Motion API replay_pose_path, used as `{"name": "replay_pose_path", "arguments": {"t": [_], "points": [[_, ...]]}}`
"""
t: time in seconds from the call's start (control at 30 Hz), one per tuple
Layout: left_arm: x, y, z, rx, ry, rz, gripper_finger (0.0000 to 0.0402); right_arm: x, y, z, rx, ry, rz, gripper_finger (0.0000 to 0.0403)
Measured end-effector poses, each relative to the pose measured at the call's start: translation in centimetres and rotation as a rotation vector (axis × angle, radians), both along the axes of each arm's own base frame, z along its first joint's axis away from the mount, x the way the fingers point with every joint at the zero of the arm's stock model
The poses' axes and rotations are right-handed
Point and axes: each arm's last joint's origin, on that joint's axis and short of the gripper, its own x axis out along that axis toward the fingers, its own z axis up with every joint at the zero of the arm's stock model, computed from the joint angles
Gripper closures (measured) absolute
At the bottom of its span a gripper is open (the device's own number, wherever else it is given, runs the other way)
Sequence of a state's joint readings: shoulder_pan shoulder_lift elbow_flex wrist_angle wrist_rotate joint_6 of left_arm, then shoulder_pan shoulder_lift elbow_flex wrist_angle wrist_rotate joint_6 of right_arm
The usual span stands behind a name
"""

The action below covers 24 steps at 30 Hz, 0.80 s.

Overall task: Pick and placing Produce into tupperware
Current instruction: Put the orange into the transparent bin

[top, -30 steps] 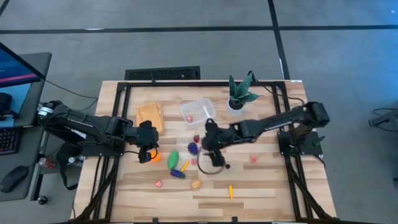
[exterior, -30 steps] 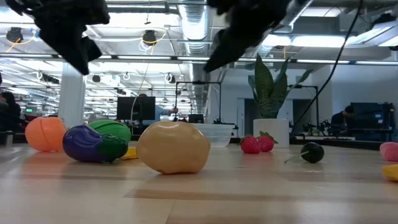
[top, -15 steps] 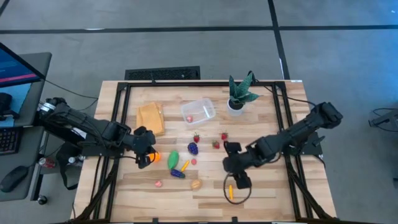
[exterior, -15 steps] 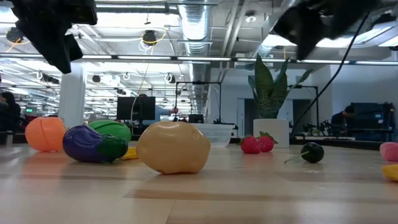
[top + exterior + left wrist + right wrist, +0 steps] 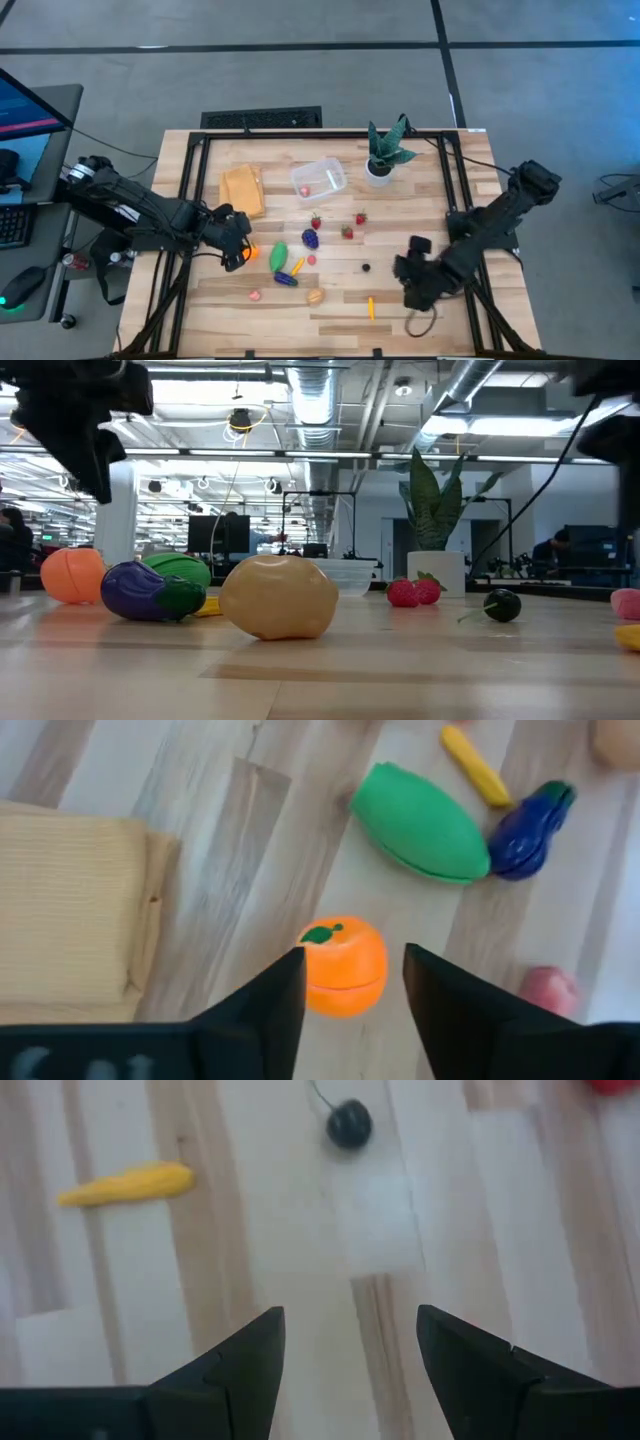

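Observation:
The produce lies scattered on the wooden table. An orange (image 5: 343,965) rests on the wood beside a green piece (image 5: 420,822) and a dark eggplant (image 5: 528,817). My left gripper (image 5: 350,982) hangs open above the orange (image 5: 248,253), one finger to either side, touching nothing. The clear tupperware (image 5: 320,178) stands at the far middle with a pink bit inside. My right gripper (image 5: 412,285) is open over bare wood near the table's right front, short of a yellow piece (image 5: 125,1183) and a small dark ball (image 5: 350,1123).
A tan cloth (image 5: 243,188) lies beyond the orange. A potted plant (image 5: 385,150) stands right of the tupperware. Grapes (image 5: 311,238), strawberries (image 5: 347,232), a tan potato (image 5: 315,296) and a pink piece (image 5: 255,295) dot the middle.
My right gripper has swept from above the grapes at the table's middle toward the near right corner, sinking a little and turning as it went, with nothing in it. My left gripper has shifted slightly toward the near edge over the orange. The produce has stayed put.

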<state>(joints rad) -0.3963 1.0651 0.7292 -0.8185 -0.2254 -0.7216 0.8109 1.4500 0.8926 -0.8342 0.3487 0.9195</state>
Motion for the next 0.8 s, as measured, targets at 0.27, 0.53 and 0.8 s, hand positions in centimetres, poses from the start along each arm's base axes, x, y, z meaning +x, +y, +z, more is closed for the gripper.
{"name": "replay_pose_path", "arguments": {"t": [0.27, 0.53, 0.8], "points": [[0.7, -1.2, -1.6, 0.071, 0.07, -0.024, 0.019, -4.9, 1.7, 0.4, -0.075, -0.32, -0.045, 0.0181], [0.5, -1.9, -1.9, 0.072, 0.065, 0.038, 0.017, -6.8, 2.3, 0.9, -0.128, -0.518, -0.038, 0.018], [0.5, -2.0, -1.9, 0.096, 0.045, 0.055, 0.0132, -6.8, 2.3, 1.0, -0.152, -0.571, -0.033, 0.0174]]}}
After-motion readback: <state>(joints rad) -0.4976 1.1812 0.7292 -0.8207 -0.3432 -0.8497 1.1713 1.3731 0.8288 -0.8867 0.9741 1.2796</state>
